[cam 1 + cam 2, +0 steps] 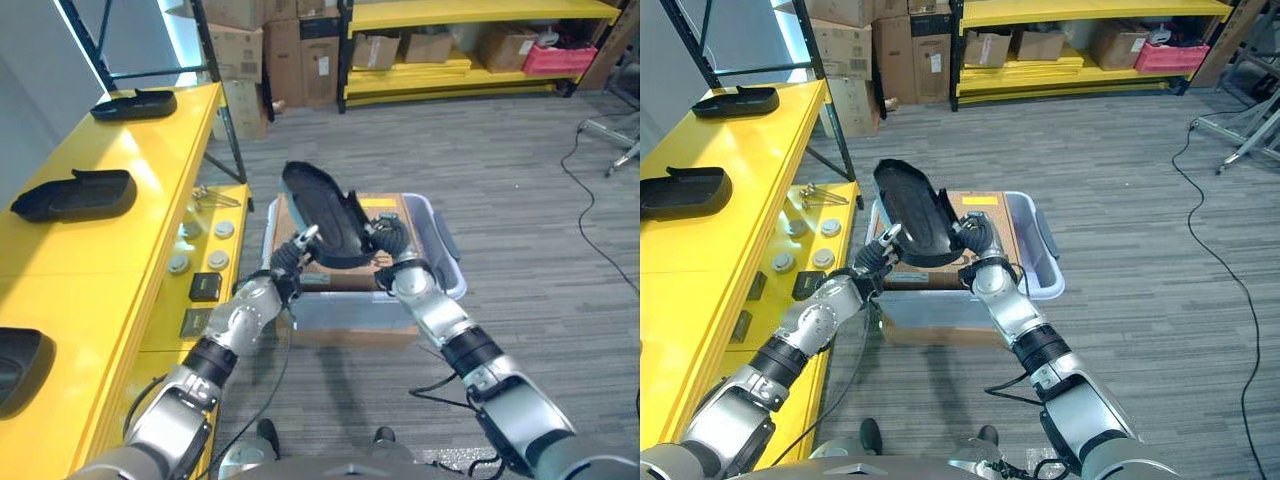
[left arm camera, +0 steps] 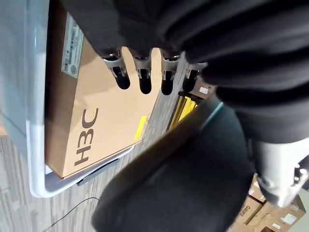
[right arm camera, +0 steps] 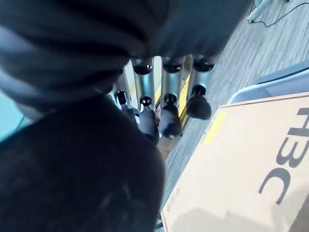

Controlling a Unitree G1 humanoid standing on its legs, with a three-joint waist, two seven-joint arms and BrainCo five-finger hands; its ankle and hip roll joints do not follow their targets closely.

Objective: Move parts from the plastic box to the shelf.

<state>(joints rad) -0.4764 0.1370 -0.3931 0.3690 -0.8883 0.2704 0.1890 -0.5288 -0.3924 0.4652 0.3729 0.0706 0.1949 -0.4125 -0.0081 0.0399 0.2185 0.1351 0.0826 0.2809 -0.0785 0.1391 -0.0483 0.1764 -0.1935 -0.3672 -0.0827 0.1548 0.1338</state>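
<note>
Gripping one black part [image 1: 325,215], right hand; three parts [image 1: 75,195] shelved.

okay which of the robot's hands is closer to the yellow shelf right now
Left. The left hand is beside the black part on the side toward the yellow shelf, above the plastic box. The right hand grips the part's other side, farther from the shelf.

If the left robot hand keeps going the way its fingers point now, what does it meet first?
Probably the black part itself: the left robot hand already lies against its lower end, fingers aimed up and right across the plastic box. Past it is the right robot hand, though depth is unclear.
</note>
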